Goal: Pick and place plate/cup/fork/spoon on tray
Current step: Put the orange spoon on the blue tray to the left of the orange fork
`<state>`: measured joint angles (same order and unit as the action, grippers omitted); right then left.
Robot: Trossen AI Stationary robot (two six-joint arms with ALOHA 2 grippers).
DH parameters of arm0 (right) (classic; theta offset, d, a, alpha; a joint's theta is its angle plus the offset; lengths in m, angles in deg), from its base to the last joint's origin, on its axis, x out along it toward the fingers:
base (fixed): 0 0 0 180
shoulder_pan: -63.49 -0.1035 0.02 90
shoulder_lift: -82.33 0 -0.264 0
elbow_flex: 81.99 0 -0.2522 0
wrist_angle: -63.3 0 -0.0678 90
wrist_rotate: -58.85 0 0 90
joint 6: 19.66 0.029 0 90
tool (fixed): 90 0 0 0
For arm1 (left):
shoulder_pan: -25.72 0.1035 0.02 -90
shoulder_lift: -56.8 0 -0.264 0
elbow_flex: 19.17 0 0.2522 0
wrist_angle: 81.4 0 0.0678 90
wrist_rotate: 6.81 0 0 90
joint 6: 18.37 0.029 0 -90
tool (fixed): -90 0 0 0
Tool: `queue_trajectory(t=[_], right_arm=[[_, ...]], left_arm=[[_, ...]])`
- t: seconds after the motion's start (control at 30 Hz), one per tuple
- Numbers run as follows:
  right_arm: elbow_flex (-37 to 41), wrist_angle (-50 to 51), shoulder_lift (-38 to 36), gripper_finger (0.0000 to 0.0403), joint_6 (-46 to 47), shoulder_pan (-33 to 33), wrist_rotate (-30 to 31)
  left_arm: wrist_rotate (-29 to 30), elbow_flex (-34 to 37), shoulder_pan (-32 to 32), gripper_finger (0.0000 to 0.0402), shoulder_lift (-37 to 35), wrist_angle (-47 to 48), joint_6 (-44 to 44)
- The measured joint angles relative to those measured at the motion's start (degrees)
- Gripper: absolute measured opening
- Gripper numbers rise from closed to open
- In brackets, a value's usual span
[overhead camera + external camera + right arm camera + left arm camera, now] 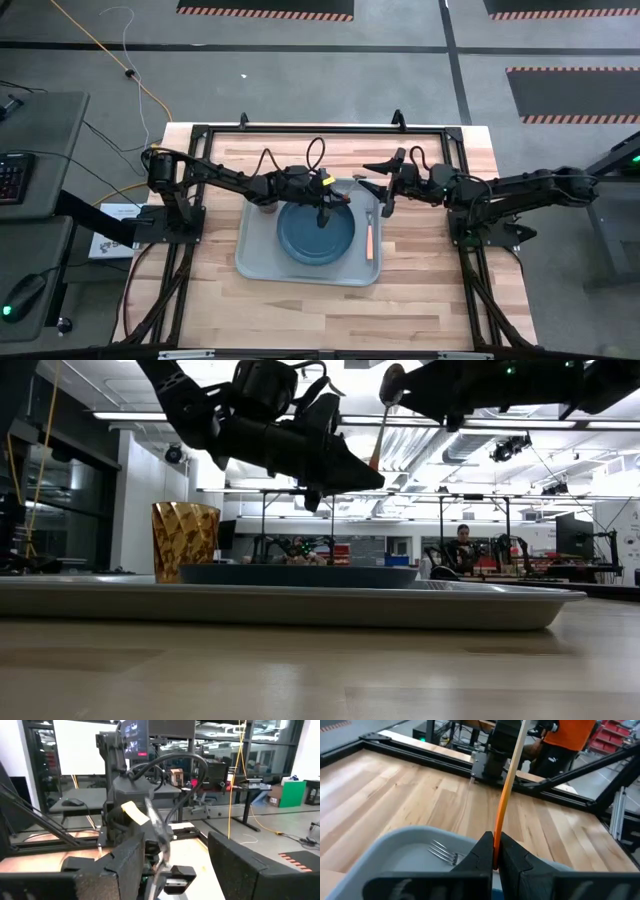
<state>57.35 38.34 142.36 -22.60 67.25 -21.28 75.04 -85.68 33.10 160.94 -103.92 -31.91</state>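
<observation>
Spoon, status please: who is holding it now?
Left gripper shut on spoon, orange end, above plate. Right gripper open around the stem. Cup, fork on tray. Nothing blocking.

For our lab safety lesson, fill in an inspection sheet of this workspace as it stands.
Surface: wooden table, bare around the tray.
Job's things: plate, cup and fork on the tray; spoon held upright above the plate.
Clutter: nothing seen.
Grippers: left gripper shut on the spoon's orange handle; right gripper open near the spoon's top.
Cables: yellow cable on the floor.
Surroundings: keyboard on a side desk; person behind the table.
</observation>
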Motion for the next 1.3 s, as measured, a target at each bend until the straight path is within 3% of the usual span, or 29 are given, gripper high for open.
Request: queue_trajectory(t=[0.13,0.33,0.57,0.77,0.93,1.03,1.1,1.23,1.3], right_arm=[[0.00,-0.07,-0.09,0.0190,0.09,-0.18,1.94],[-0.01,-4.35,2.27,0.0130,-0.08,-0.16,4.48],[-0.02,-5.46,4.18,0.0016,-0.13,-0.16,6.95],[-0.10,-2.61,0.54,0.0004,-1.96,-0.53,11.15],[-7.05,22.53,-7.69,0.0002,0.74,-0.38,13.27],[-11.52,39.58,-10.60,0.0002,7.38,-0.40,12.45],[-11.85,45.21,-11.48,0.0002,13.19,-0.69,9.90],[-6.08,45.92,-11.27,0.0001,25.58,-3.07,6.08],[-1.32,38.82,-10.38,0.0001,29.62,-4.89,6.21]], left_arm=[[3.20,0.00,-0.55,0.0000,0.00,0.03,-1.28],[4.29,0.00,-0.73,0.0000,0.00,0.02,-1.31],[4.85,-0.04,-0.60,0.0006,0.00,0.34,0.72],[3.93,-0.09,-0.07,0.0056,-0.48,3.07,6.53],[4.50,-1.21,3.27,0.0111,-7.73,16.94,9.53],[4.40,-1.92,4.98,0.0135,-14.51,26.97,11.90],[4.20,-1.88,5.68,0.0145,-19.96,29.28,12.12],[4.40,2.59,4.63,0.0149,-29.03,23.07,11.79],[4.09,6.43,3.38,0.0148,-32.30,15.16,11.71]])
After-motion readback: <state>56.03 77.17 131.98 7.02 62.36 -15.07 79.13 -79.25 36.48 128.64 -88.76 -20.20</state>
